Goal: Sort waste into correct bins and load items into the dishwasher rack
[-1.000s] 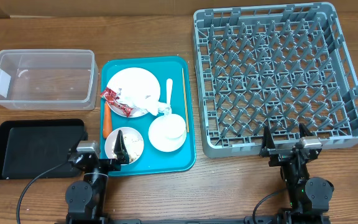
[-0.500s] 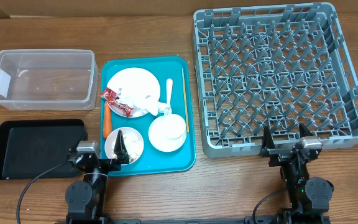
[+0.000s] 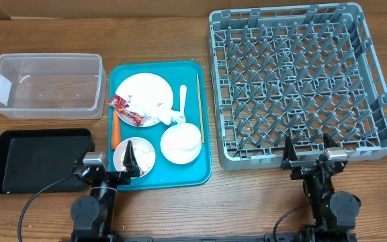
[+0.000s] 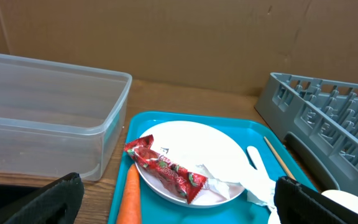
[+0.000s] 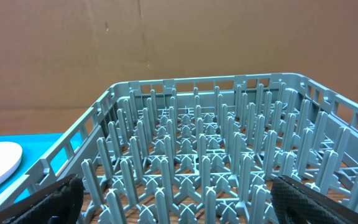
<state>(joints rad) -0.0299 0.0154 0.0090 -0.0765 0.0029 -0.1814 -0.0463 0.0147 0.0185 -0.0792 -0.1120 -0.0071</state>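
Observation:
My left gripper (image 3: 110,169) (image 4: 178,210) is open and empty at the near edge of the teal tray (image 3: 192,171). On the tray are a white plate (image 3: 143,91) (image 4: 194,146) with a red wrapper (image 3: 125,111) (image 4: 165,168) and crumpled tissue (image 3: 158,111) (image 4: 225,180), an orange carrot (image 3: 115,130) (image 4: 128,200), a small bowl of rice and scraps (image 3: 135,156), a white bowl holding a cup (image 3: 181,143), a fork (image 3: 183,99) and chopsticks (image 3: 199,107). The clear tub (image 3: 46,86) (image 4: 42,118) and black tray (image 3: 39,160) are at the left. My right gripper (image 3: 308,158) (image 5: 179,208) is open and empty at the near edge of the grey rack (image 3: 301,81) (image 5: 216,155).
The rack holds no items and fills the right half of the table. A brown cardboard wall stands behind the table in both wrist views. Bare wood lies between the tray and the rack and along the front edge.

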